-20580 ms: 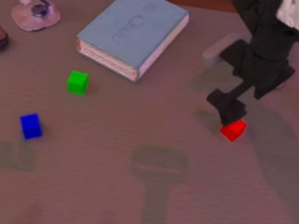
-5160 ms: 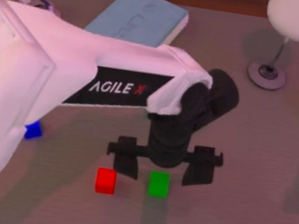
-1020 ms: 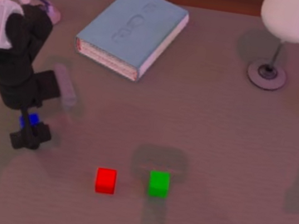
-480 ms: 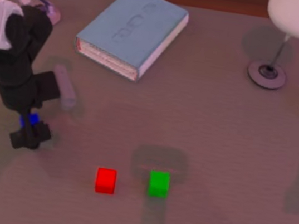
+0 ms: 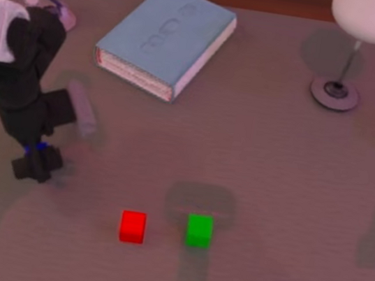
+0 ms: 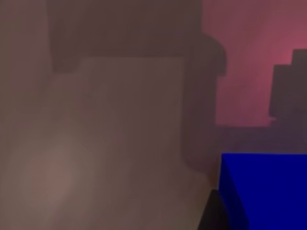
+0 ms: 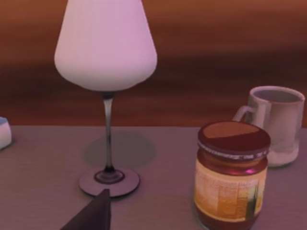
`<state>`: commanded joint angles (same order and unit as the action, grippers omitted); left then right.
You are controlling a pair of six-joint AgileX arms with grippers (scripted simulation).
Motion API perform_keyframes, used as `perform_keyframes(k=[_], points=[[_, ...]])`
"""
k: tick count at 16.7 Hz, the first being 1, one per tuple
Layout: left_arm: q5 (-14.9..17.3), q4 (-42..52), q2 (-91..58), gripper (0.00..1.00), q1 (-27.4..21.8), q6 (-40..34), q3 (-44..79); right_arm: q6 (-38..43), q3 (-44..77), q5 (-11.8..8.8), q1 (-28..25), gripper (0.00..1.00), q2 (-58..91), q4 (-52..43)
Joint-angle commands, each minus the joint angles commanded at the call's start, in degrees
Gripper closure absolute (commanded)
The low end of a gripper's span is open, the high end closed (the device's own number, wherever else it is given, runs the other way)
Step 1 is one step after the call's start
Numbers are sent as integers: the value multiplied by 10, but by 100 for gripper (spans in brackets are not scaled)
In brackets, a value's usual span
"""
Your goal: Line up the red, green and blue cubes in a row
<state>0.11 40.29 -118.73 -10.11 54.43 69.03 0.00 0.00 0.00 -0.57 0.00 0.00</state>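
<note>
Brown-grey table (image 5: 292, 198) against a dark wooden wall. One book (image 5: 166, 37). Three cubes: blue cube (image 5: 36, 148), mostly hidden under the left gripper (image 5: 35, 160), sits well left of and below the book; whether the fingers clamp it cannot be told. Red cube (image 5: 133, 226) and green cube (image 5: 199, 230) lie below the book, apart, side by side. One wineglass (image 5: 362, 32) stands right of the book. The right gripper is out of view.

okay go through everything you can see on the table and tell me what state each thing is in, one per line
Small bright red cube: resting flat, free.
Small bright green cube: resting flat beside the red, a gap between.
Small deep blue cube: between the left gripper's fingers.
Pale-blue book: closed, lying flat.
White wine glass: upright.
Brown-lidded jar: upright, lid on.
</note>
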Motion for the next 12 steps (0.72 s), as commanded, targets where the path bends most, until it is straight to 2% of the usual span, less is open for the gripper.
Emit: perform_keyframes(k=[6, 12], points=[[13, 52, 39, 100, -1, -11, 21, 0, 0, 0, 0, 0, 0, 0], [12, 168, 90, 100, 9, -14, 85, 0, 0, 0, 0, 0, 0, 0]])
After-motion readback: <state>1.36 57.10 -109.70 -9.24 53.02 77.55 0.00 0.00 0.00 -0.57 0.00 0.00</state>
